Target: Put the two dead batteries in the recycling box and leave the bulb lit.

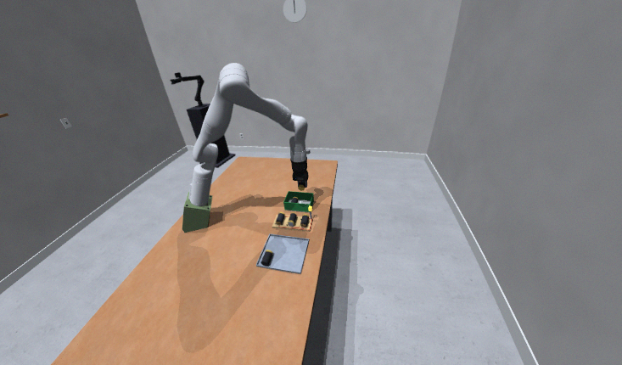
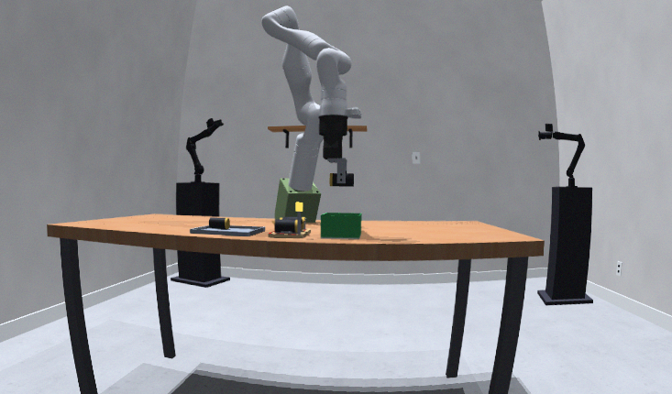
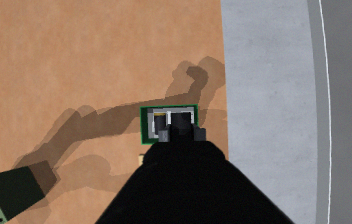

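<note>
My gripper (image 2: 341,179) is shut on a black battery with a yellow end (image 1: 300,184) and holds it level, well above the green recycling box (image 1: 299,199). The box (image 2: 341,224) stands on the table and has one battery (image 1: 294,199) inside; in the wrist view the box (image 3: 169,122) lies right under my fingers. The holder (image 1: 291,223) in front of the box carries three batteries, and its yellow bulb (image 1: 310,208) stands at its far corner. One more battery (image 1: 266,259) lies on the grey tray (image 1: 283,253).
The arm's green base (image 1: 197,217) stands on the table to the left of the box. The table's right edge (image 1: 324,217) runs close to the box and holder. Black camera stands are on the floor beyond the table.
</note>
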Robot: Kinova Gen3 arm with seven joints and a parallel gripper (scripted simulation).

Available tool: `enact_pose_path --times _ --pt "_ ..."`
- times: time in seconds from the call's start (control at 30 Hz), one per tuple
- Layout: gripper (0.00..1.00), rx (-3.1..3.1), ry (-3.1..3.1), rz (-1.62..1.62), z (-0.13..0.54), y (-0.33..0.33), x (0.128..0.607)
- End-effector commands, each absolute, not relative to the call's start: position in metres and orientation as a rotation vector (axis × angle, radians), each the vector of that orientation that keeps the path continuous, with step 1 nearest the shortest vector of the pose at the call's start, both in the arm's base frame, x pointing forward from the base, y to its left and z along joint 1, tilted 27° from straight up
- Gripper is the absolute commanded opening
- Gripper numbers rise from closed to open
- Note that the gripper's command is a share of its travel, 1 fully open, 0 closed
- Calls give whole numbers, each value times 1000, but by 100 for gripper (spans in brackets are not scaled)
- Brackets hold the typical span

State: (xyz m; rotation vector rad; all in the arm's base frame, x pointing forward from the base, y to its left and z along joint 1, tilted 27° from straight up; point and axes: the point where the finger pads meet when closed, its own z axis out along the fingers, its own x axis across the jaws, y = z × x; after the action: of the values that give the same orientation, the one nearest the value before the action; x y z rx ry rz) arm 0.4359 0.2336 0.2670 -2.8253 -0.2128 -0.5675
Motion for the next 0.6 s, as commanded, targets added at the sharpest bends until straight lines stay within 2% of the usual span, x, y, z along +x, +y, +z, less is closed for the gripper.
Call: enact_pose_path --times 0.0,0.57 --pt "57 -2825 -214 -569 268 234 436" --pt "57 -2825 -215 -569 251 239 443"
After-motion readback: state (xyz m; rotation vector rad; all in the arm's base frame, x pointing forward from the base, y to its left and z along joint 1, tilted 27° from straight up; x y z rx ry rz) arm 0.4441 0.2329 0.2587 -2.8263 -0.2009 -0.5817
